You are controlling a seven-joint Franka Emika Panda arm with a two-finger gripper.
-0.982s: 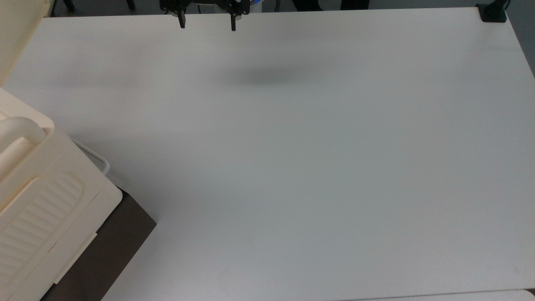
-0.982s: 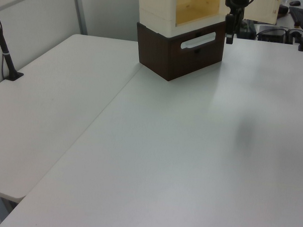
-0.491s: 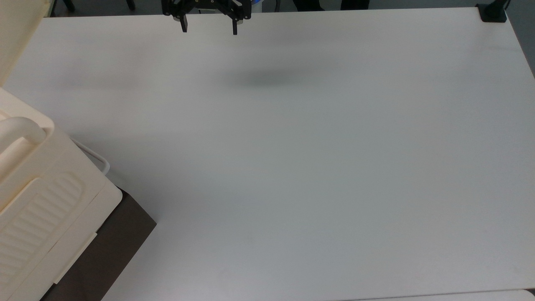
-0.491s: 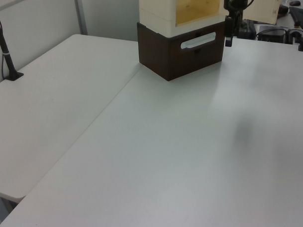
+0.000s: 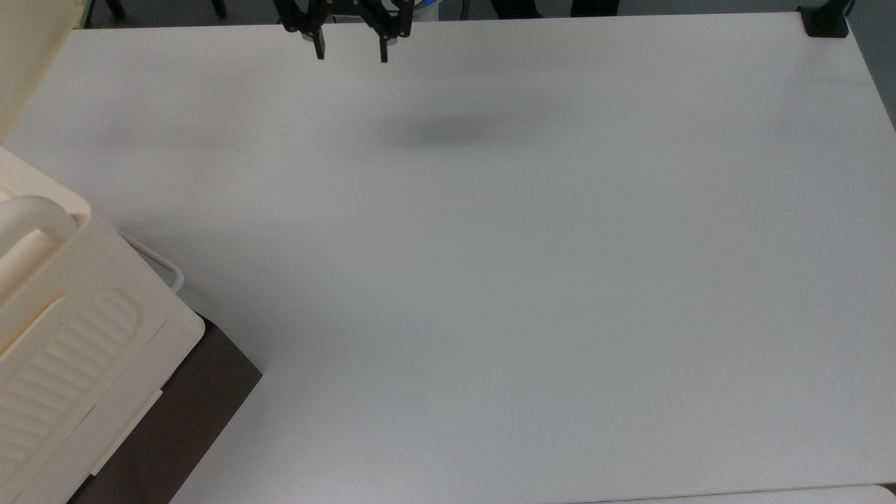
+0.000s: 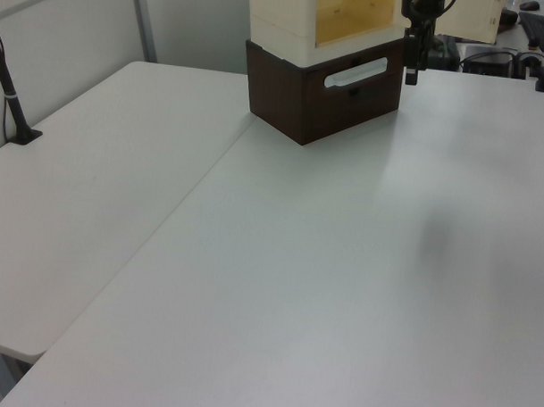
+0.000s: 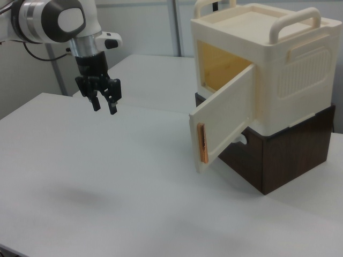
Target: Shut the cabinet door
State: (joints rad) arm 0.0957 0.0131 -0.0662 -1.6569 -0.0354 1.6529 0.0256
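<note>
The cabinet point(image 7: 278, 64) is a cream box with a thick handle bar point(image 7: 293, 20), standing on a dark brown base point(image 7: 278, 155). Its cabinet door point(image 7: 222, 115) stands swung out wide, showing the yellowish inside point(image 7: 220, 67); a thin copper strip point(image 7: 202, 142) runs along the door's free edge. In the top view the cabinet point(image 5: 77, 329) fills the lower left and the door point(image 5: 21, 56) reaches the upper left corner. My gripper point(image 7: 105, 108) hangs open and empty above the table, well apart from the door, at the top view's upper edge point(image 5: 351, 54) and in the left view point(image 6: 409, 72).
A white wire loop point(image 5: 157, 262) sticks out beside the cabinet. The white table point(image 5: 525, 280) stretches wide to the top view's right. A black clamp point(image 5: 826, 21) sits on its far corner. A black post point(image 6: 12, 96) stands on the side table in the left view.
The gripper has crept a little farther onto the table in the top view, and its two fingers now show closer together. The cabinet and door have not moved.
</note>
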